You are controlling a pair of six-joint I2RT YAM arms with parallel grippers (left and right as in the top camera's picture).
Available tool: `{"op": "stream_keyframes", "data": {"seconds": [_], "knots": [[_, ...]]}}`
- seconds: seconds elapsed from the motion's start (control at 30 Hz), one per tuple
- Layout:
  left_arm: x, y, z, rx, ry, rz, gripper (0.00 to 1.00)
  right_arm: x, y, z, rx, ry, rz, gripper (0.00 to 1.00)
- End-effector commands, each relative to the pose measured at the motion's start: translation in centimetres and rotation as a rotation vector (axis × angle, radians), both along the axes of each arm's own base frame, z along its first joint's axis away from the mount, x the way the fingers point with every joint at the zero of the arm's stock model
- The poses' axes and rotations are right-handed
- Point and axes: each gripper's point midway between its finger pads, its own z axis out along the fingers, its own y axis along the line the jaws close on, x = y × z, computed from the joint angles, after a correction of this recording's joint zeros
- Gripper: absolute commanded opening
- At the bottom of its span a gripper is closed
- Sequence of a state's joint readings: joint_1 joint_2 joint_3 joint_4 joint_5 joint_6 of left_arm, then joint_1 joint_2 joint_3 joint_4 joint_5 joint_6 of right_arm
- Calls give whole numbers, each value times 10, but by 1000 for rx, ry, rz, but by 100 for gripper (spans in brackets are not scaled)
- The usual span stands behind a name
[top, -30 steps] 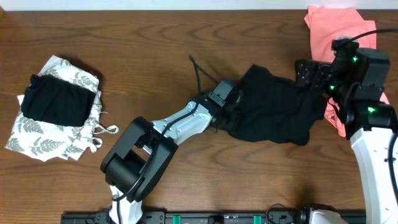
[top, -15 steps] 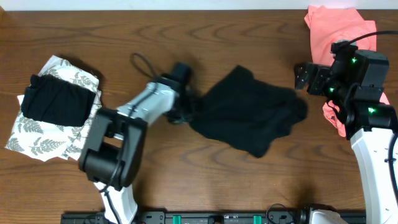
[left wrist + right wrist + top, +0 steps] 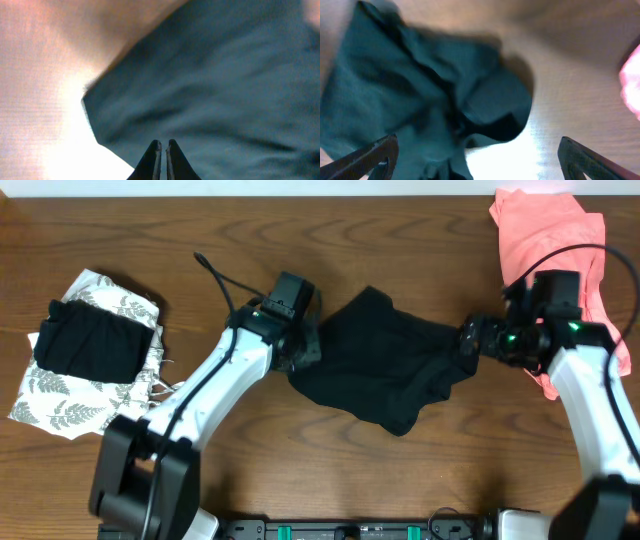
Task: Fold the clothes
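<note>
Leftward and toward the middle of the bench [image 3: 400, 220] is where the black shirt [image 3: 390, 375] has travelled, dragged by the left arm, which has itself drawn back from a low reach on the right to a shorter, higher one near the centre. Left fingers [image 3: 151, 159] are pressed together above the shirt's left edge, with no cloth between them. Meanwhile the right arm has come in from beside the salmon-pink garment [image 3: 545, 230], and the right fingers [image 3: 375, 152] now hang spread wide over the shirt's bunched right end, holding nothing.

Lying rumpled in a slanted heap, the shirt has no sleeve or collar clearly laid out, so folding proper has not begun. My reading is that the pull cleared room for spreading, and the right side is about to take a corner so both arms can stretch the cloth flat. Far left, a black piece [image 3: 90, 345] rests on the leaf-print garment [image 3: 60, 405], well apart
</note>
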State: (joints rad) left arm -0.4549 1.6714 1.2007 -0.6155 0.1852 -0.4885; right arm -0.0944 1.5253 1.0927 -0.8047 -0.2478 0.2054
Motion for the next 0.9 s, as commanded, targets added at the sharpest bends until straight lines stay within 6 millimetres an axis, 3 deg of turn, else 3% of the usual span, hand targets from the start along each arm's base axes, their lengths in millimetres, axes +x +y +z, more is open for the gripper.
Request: {"op": "stream_keyframes", "data": {"seconds": [0.0,0.23,0.43,0.53,0.7,0.87], "knots": [[10,-13,5,38,-108,-126,8,-3,-1,-19,37,84,-48,99],[41,-71,-2,45,-352,-407,12,-25,19,-43,158,257,-75,99],[62,-88,-27,55,-427,-471,14,-33,43,-55,273,291,-52,99],[59,-100,-46,15,-413,-546,15,-37,48,-69,288,297,-92,99],[48,-96,-83,32,-313,-560,13,-36,63,-87,362,226,-63,99],[27,-82,-94,50,-184,-523,10,-23,69,-91,365,139,-45,99]]}}
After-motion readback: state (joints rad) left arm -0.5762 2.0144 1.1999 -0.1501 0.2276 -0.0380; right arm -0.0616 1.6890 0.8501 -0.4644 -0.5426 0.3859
